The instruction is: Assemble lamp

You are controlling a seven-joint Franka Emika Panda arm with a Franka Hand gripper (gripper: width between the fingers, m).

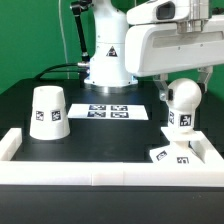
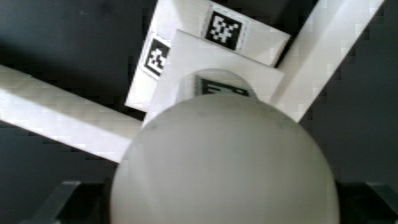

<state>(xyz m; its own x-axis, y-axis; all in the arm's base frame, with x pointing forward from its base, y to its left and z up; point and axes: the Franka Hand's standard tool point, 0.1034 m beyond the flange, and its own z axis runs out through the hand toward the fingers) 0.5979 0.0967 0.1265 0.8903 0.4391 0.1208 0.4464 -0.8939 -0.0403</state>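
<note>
- Fingers (image 1: pixel 164 90) of mine are hanging down on either side of the bulb (image 1: pixel 183 100), close against its flanks. They are actually squeezing it, not only bracketing it.
- I am looking straight down on the bulb (image 2: pixel 214 160) in the wrist view, where its smooth, egg-like white dome is filling most of the picture.
- In the exterior view the bulb is standing upright, its rounded head narrowing to a shorter lower section that is showing a black-and-white square marker.
- Whether it is resting on the base or hanging just above it, I cannot tell.
- Directly under the bulb, the raised square base (image 1: pixel 170 155) is standing in the corner of the low white wall (image 1: pixel 100 170) on the exterior view's right.
- In the wrist view the base (image 2: pixel 192 40) is showing two markers on its sloping sides.
- The tapered shade (image 1: pixel 48 112) is sitting mouth down, well apart on the exterior view's left, with markers facing the camera.
- The marker board (image 1: pixel 110 110) is lying flat between the shade and the bulb.
</note>
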